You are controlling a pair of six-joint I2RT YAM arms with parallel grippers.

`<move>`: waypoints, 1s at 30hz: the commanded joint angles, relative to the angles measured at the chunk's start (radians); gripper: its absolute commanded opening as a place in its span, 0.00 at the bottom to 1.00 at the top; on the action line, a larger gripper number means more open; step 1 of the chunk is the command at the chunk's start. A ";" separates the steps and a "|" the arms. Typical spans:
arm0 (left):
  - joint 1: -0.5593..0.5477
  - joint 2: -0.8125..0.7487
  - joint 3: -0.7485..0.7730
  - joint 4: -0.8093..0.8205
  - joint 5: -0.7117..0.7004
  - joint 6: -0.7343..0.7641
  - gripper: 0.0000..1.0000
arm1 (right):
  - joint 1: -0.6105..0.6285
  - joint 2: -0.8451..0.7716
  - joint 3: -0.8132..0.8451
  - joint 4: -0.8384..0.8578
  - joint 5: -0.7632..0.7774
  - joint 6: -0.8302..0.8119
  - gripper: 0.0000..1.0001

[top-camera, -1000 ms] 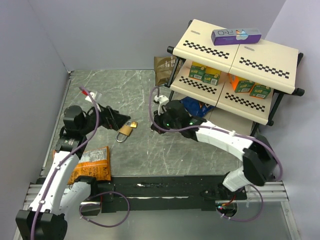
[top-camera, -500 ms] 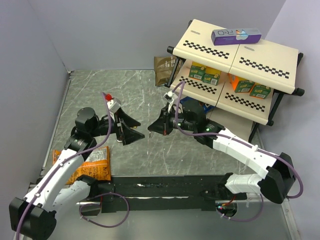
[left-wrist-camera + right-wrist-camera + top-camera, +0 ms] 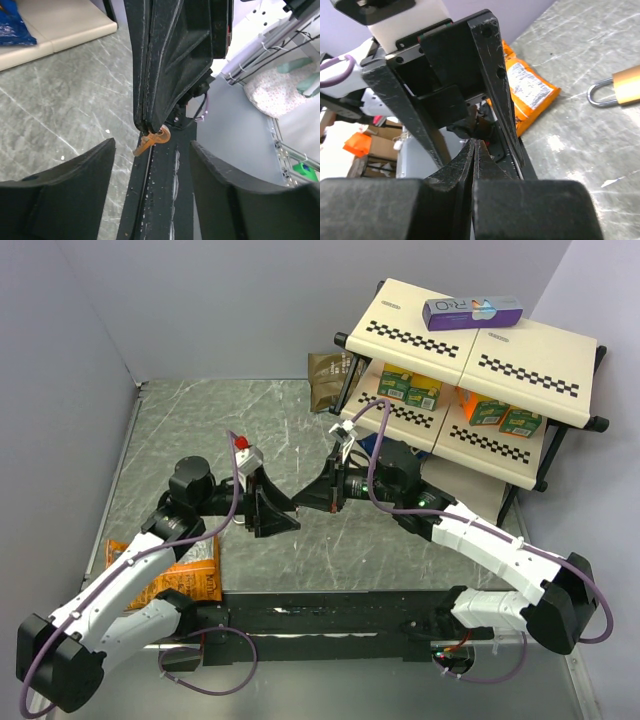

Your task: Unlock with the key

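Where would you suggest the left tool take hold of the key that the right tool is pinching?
Probably the short end of the key jutting below the right tool's closed tips. Only that part is free, so the open left tool should come straight on, one finger to each side of it.

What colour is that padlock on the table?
Padlock: brass body, silver shackle; clearest in the right wrist view.

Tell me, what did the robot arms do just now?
The left fingers moved away from the padlock and swung right. The right fingers rose to meet them, tip to tip. The key, pinched in the shut right fingers, now sits between the open left fingers without touching them. The shelf and orange bag stayed put.
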 commanded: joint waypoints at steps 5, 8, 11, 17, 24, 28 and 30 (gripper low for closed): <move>-0.029 0.026 0.001 0.059 0.043 -0.001 0.54 | -0.010 -0.039 -0.019 0.104 -0.056 0.061 0.00; -0.035 0.025 0.001 0.054 0.040 0.004 0.44 | -0.013 -0.040 -0.017 0.095 -0.051 0.060 0.00; -0.037 0.023 0.003 0.047 0.034 0.008 0.36 | -0.020 -0.047 -0.020 0.089 -0.048 0.055 0.00; -0.040 0.031 0.006 0.042 0.031 0.010 0.21 | -0.031 -0.053 -0.028 0.078 -0.048 0.051 0.00; -0.043 0.032 0.009 0.035 0.023 0.015 0.01 | -0.046 -0.054 -0.043 0.073 -0.046 0.052 0.00; -0.043 0.025 0.010 0.027 0.015 0.025 0.01 | -0.051 -0.045 -0.042 0.034 -0.025 0.029 0.00; -0.043 0.018 0.012 0.006 -0.018 0.036 0.01 | -0.054 -0.047 -0.045 0.018 -0.010 0.017 0.00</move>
